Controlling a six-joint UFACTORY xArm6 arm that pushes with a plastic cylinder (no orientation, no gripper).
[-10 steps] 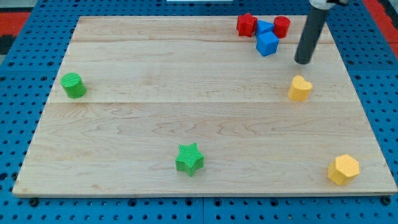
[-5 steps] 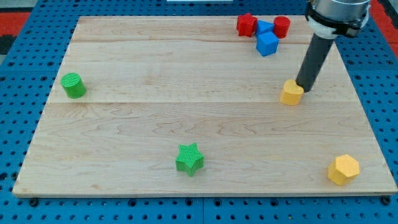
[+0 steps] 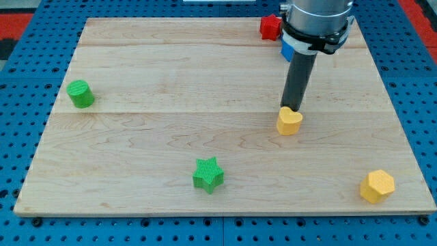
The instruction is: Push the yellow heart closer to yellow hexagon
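The yellow heart (image 3: pixel 289 121) lies on the wooden board right of centre. My tip (image 3: pixel 291 108) stands at the heart's upper edge, touching it from the view's top. The yellow hexagon (image 3: pixel 377 186) sits near the board's bottom right corner, well below and to the right of the heart.
A green star (image 3: pixel 208 174) lies at bottom centre and a green cylinder (image 3: pixel 80 93) at the left. A red block (image 3: pixel 270 26) and a blue block (image 3: pixel 287 48) at the top are partly hidden behind the arm. The board's edge (image 3: pixel 225 213) borders blue pegboard.
My tip came to the left against the yellow heart, which has slid left and down the board. The arm now covers most of the top blocks.
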